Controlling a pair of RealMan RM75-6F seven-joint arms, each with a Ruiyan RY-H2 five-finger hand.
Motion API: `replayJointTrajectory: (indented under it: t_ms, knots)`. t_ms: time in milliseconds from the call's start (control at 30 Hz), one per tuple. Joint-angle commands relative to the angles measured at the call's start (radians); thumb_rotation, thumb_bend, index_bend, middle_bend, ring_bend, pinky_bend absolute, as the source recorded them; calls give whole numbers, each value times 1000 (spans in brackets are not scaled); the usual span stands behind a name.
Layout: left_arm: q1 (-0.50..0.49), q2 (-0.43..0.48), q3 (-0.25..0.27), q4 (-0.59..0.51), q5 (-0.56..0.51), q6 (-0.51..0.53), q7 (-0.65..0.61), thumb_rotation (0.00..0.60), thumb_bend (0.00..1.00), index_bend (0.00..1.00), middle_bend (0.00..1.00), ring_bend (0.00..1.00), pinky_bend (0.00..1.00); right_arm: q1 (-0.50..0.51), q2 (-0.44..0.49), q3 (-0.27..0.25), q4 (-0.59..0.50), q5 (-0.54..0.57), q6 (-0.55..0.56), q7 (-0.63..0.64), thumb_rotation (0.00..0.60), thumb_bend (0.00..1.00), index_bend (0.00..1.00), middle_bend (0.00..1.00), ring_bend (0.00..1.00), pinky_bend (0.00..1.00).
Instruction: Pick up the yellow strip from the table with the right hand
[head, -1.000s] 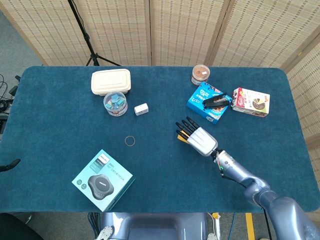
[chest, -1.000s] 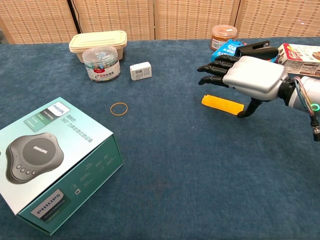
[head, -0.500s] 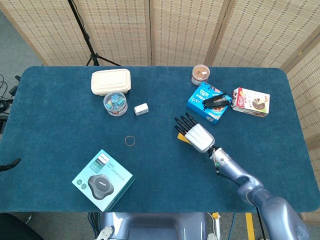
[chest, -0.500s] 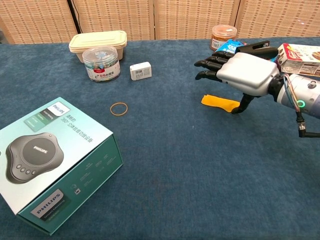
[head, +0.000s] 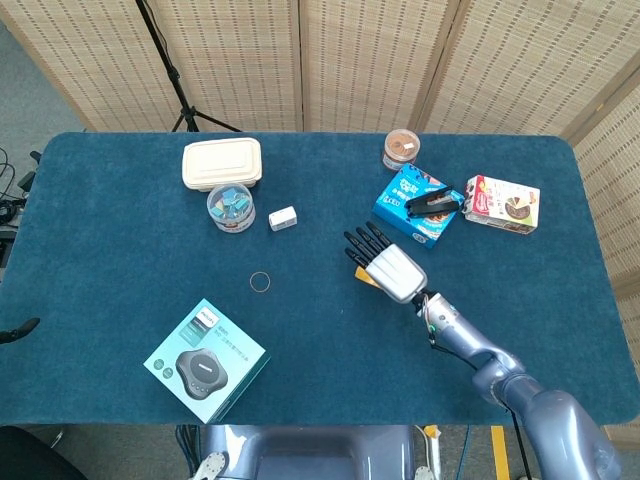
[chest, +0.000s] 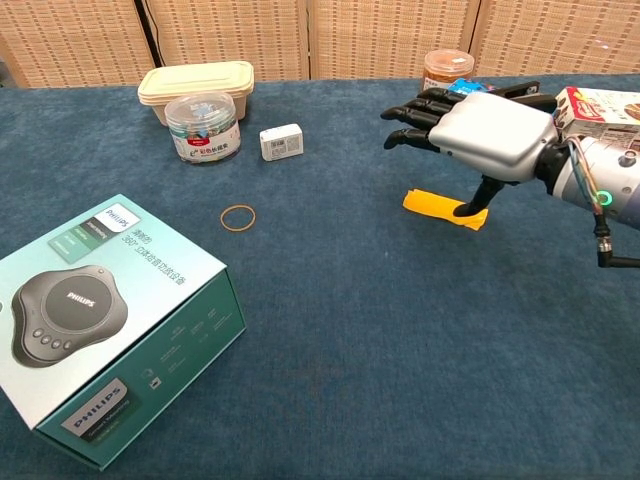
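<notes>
The yellow strip (chest: 432, 205) lies flat on the blue table; in the head view only a sliver of the yellow strip (head: 366, 279) shows beneath my hand. My right hand (chest: 480, 135) hovers just above it, palm down, fingers spread and stretched out to the left. Its thumb points down and its tip touches the strip's right end. Seen from the head camera, the right hand (head: 385, 263) covers most of the strip. Nothing is held. My left hand is outside both views but for a fingertip at the left edge of the head view.
A rubber band (chest: 238, 217) and a Philips box (chest: 95, 322) lie to the left. Behind sit a jar of clips (chest: 204, 127), a beige lidded container (chest: 196, 80), a small white box (chest: 281, 142), a blue snack box (head: 417, 204), a brown jar (head: 400, 149) and a red-white box (head: 503, 203).
My right hand has shifted left and slightly away from me over the strip. Its thumb, earlier just off the strip's right end, now rests on that end. The strip has not moved.
</notes>
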Motion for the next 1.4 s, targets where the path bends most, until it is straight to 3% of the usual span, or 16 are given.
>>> replayJointTrajectory:
  t_ms: [33, 300, 900, 1400]
  knots:
    - [-1, 0, 0, 0, 1, -2, -1, 600, 0, 0, 0, 0, 0, -14, 54, -23, -66, -26, 44, -20, 600, 0, 146, 0, 0, 0]
    - [-4, -2, 2, -7, 9, -3, 12, 600, 0, 0, 0, 0, 0, -48, 115, -60, -151, -35, 27, -72, 600, 0, 136, 0, 0, 0]
    - [-5, -5, 3, -10, 4, -3, 22, 600, 0, 0, 0, 0, 0, -44, 42, -48, -31, -11, -29, -30, 600, 0, 134, 0, 0, 0]
    - [-5, -7, 3, -10, 4, -2, 25, 600, 0, 0, 0, 0, 0, -14, -34, 3, 60, 34, -40, 12, 600, 0, 140, 0, 0, 0]
